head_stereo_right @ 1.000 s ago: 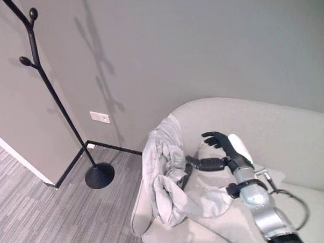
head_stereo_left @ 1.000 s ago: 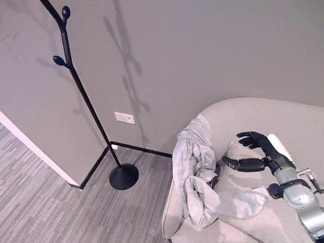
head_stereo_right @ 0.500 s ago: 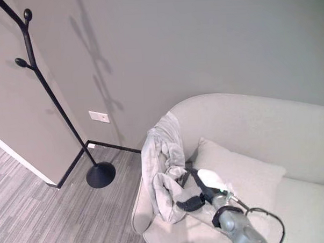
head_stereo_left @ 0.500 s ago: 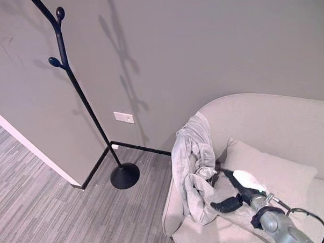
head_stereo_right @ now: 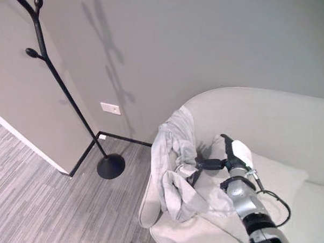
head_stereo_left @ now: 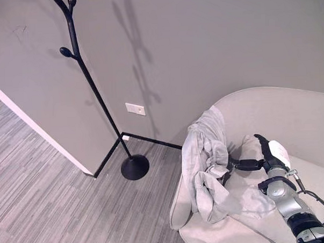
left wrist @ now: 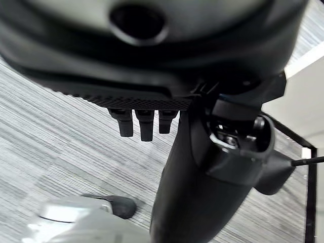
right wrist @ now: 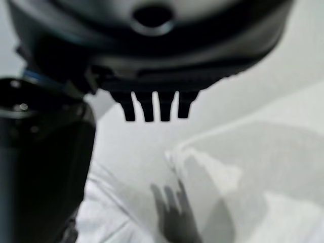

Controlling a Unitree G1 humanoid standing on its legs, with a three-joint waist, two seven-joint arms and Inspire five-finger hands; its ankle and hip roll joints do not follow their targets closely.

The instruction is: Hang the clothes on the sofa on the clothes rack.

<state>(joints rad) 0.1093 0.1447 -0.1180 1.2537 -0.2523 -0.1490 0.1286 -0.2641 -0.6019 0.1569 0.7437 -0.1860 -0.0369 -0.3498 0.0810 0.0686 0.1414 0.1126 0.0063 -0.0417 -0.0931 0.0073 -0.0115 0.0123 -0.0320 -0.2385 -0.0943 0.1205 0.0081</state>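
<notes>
On the sofa's (head_stereo_left: pixel 279 103) left armrest the pale grey garment (head_stereo_left: pixel 206 157) lies heaped, part draped down the outer side, part spread onto the seat. Right hand (head_stereo_left: pixel 265 152) is at the garment's right edge, fingers extended and spread, thumb reaching left to the cloth; nothing clamped that I can see. Its own wrist view agrees: fingers (right wrist: pixel 152 109) straight over light fabric, holding nothing.

Change: half a second ago the hand was lower and nearer, down among the folds on the seat; now it sits higher and farther back, though still lower than it was a second ago. The garment's heap looks much the same throughout. Camera has also shifted. Judgement: the dip produced no grip, so pick-up is not yet done and the whole task remains.

Left hand (left wrist: pixel 202 167) shows in its wrist view over striped grey floor, fingers (left wrist: pixel 142 124) straight, idle.

Surroundings: black clothes rack (head_stereo_left: pixel 93 89) stands on the floor well left of the sofa, in the wall corner, round base (head_stereo_left: pixel 134 167), pegs high. A white wall socket (head_stereo_left: pixel 135 108) sits between. A cushion (head_stereo_right: pixel 272 173) lies under and right of the arm. Open floor lies between sofa and rack; reaching the pegs likely needs a step left.
</notes>
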